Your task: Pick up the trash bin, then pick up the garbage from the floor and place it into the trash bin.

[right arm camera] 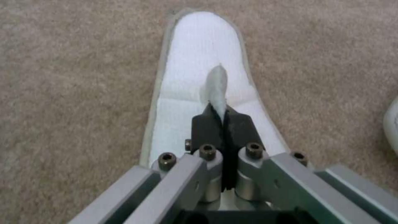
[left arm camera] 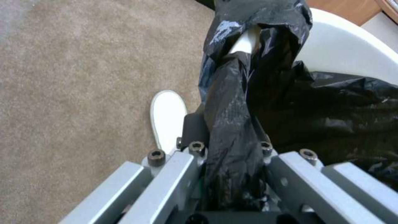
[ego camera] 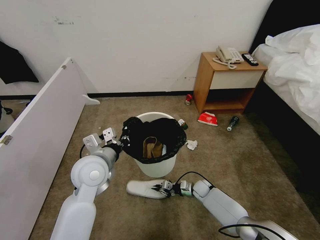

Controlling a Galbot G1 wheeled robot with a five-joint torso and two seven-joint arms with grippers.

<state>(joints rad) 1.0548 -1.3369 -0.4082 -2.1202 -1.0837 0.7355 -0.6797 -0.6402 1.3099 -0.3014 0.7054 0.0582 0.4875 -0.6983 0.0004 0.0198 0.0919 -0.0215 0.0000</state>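
Your left gripper [ego camera: 120,142] clamps the trash bin [ego camera: 156,168] liner; right gripper [ego camera: 156,189] pinches the near slipper [ego camera: 141,188].

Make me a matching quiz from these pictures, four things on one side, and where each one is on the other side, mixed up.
Things
1. white slipper
2. brown paper bag
3. telephone
4. red can

Places
A. on the wooden nightstand
B. on the carpet, pinched by the right gripper
C. inside the trash bin, whose rim the left gripper holds
D. on the floor by the wall, beside the nightstand

Pairs: 1-B, 2-C, 3-A, 4-D
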